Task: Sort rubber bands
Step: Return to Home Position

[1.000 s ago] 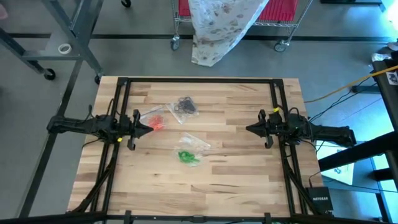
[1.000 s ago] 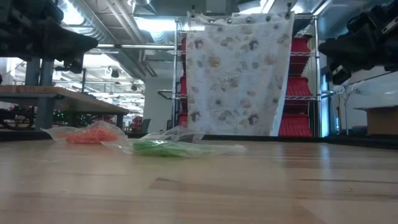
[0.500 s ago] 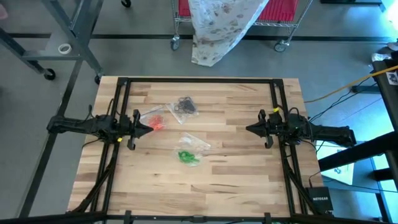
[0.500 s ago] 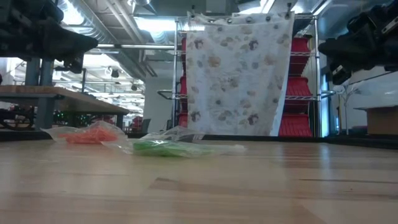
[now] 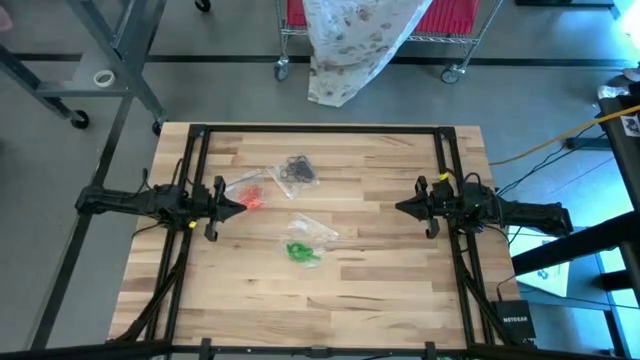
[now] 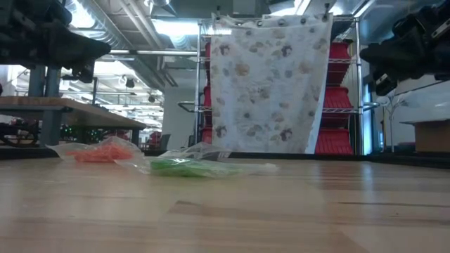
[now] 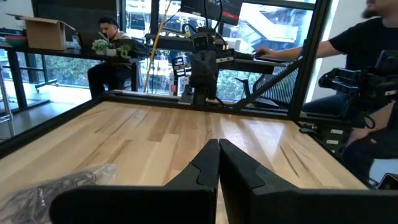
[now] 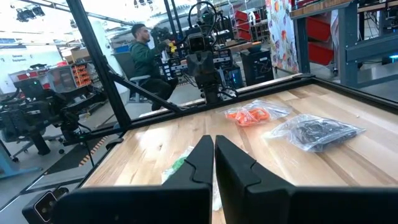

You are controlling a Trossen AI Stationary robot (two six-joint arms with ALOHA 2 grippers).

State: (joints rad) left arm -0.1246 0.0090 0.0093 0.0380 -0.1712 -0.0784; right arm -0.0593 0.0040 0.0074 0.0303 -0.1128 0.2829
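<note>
Three clear bags (image 5: 318, 226), high view: laid apart from one another on the wooden table (image 5: 380, 290), between the two arms, one colour in each.
Black rubber bands (image 5: 298, 168): bagged toward the far edge, left of centre.
Orange-red rubber bands (image 5: 251, 194): bagged just beside the left gripper (image 5: 242, 204), apart from its tips.
Green rubber bands (image 5: 300, 251): bagged near the table's middle, closest to the front edge.
Right gripper (image 5: 398, 207): held over the table's right side, pointed toward the left gripper, well apart from every bag.
Low view: the orange-red bag is seen at the left, with the green bag just beside it and nearer the camera, both flat on the wood. A patterned cloth (image 6: 271, 84) is hung on a wire rack (image 6: 344, 91) behind the table.
Left wrist view: the left gripper's fingers (image 7: 202, 171) are pressed together tip to tip above the wood. The bag of black bands lies near them. A seated person (image 7: 109, 46) is seen beyond the table.
Right wrist view: the right gripper's fingers (image 8: 233, 168) are pressed together. All three bags are seen ahead on the wood, with the left arm opposite.
</note>
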